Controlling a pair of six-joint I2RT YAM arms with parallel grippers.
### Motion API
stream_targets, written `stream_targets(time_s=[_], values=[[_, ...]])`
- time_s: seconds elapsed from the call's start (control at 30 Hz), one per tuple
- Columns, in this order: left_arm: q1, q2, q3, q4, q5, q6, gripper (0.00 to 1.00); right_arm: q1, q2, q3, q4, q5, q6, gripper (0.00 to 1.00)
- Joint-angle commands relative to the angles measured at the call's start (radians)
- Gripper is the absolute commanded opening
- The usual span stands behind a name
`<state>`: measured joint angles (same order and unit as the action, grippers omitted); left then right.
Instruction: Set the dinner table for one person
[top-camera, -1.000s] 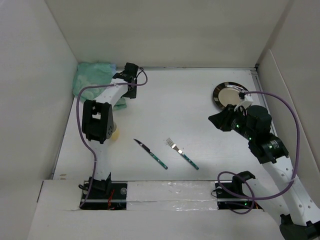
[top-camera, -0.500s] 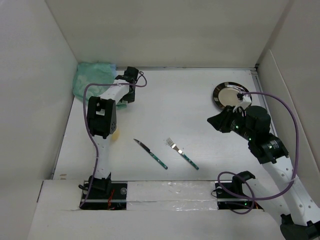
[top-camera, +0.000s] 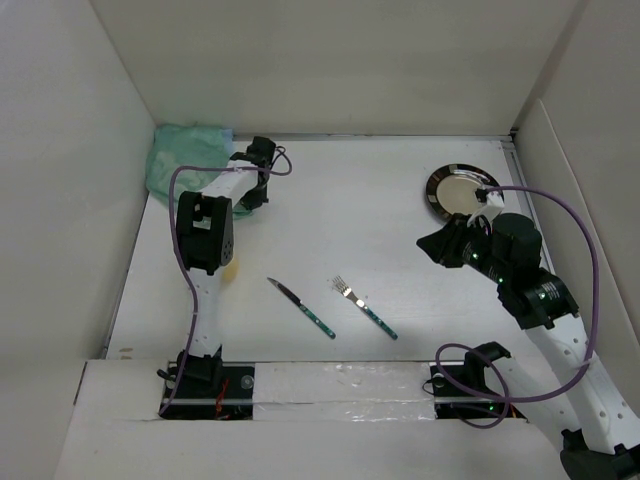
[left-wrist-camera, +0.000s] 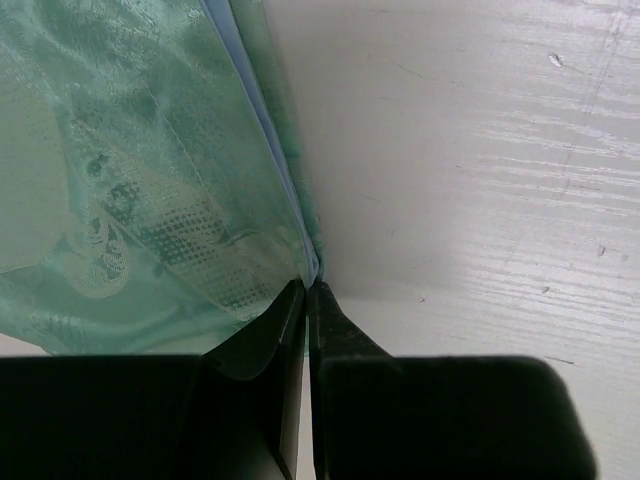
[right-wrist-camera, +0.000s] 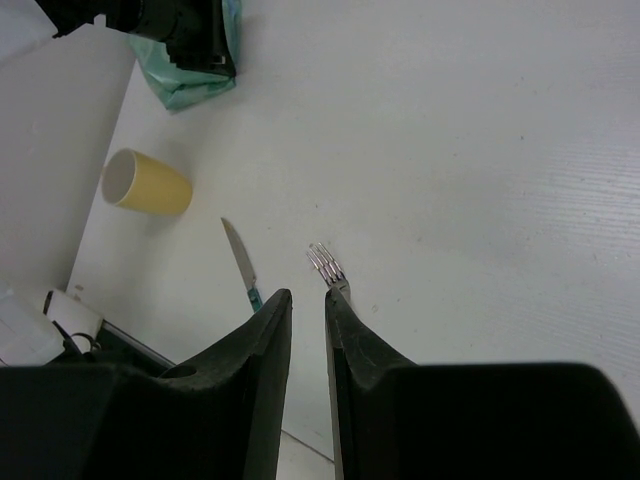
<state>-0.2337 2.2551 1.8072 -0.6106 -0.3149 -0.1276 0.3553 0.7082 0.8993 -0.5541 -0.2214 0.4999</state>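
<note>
The dinner table (top-camera: 350, 215) is a white top with white panels round it. A mint-green patterned cloth (top-camera: 185, 160) lies crumpled in its far left corner. My left gripper (top-camera: 240, 160) is shut on the cloth's right edge (left-wrist-camera: 300, 255), low by the table. My right gripper (top-camera: 430, 245) hangs above the right half of the table. It is open by a narrow gap with nothing in it (right-wrist-camera: 308, 297). A knife (top-camera: 300, 306) and a fork (top-camera: 364, 306), both green-handled, lie near the front middle. A dark-rimmed plate (top-camera: 458, 190) sits at the far right.
A yellow cup (right-wrist-camera: 145, 182) stands upright left of the knife (right-wrist-camera: 238, 262); in the top view it is partly hidden behind my left arm. The fork (right-wrist-camera: 325, 265) shows just beyond my right fingertips. Upright white panels close in the table's far and side edges.
My left gripper has closed on the cloth's edge after shifting slightly toward it. The right arm, knife, fork and plate have not moved.
</note>
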Motion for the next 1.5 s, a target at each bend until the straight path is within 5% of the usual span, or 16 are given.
stream_targets(time_s=[0.0, 0.5, 0.7, 0.83, 0.9, 1.0, 1.03, 1.13, 1.33, 1.47], values=[[-0.006, -0.022, 0.015, -0.008, 0.085, -0.036, 0.00, 0.010, -0.003, 0.021, 0.011, -0.006, -0.012, 0.26], [-0.317, -0.095, 0.205, 0.112, 0.493, -0.265, 0.00, 0.010, 0.062, 0.032, 0.040, 0.088, -0.034, 0.26], [-0.326, -0.146, 0.130, 0.132, 0.493, -0.273, 0.00, 0.010, 0.117, 0.001, 0.072, 0.128, -0.023, 0.51], [-0.326, -0.124, 0.152, 0.075, 0.523, -0.241, 0.39, 0.010, 0.169, 0.000, 0.100, 0.137, -0.004, 0.58], [-0.335, -0.137, 0.127, 0.090, 0.524, -0.242, 0.41, 0.010, 0.197, 0.006, 0.106, 0.126, 0.000, 0.58], [-0.335, -0.184, 0.055, 0.161, 0.543, -0.251, 0.42, 0.010, 0.208, 0.015, 0.108, 0.117, 0.002, 0.54], [-0.335, -0.195, 0.038, 0.193, 0.560, -0.250, 0.41, 0.010, 0.205, 0.009, 0.112, 0.116, 0.002, 0.36], [-0.404, -0.184, 0.047, 0.178, 0.499, -0.205, 0.38, 0.010, 0.197, -0.005, 0.126, 0.122, 0.008, 0.07], [-0.577, -0.054, 0.199, 0.091, 0.216, -0.029, 0.39, 0.010, 0.171, -0.028, 0.112, 0.131, 0.012, 0.03], [-0.587, 0.018, 0.262, 0.046, 0.122, 0.008, 0.39, 0.010, 0.129, -0.033, 0.086, 0.134, 0.014, 0.11]])
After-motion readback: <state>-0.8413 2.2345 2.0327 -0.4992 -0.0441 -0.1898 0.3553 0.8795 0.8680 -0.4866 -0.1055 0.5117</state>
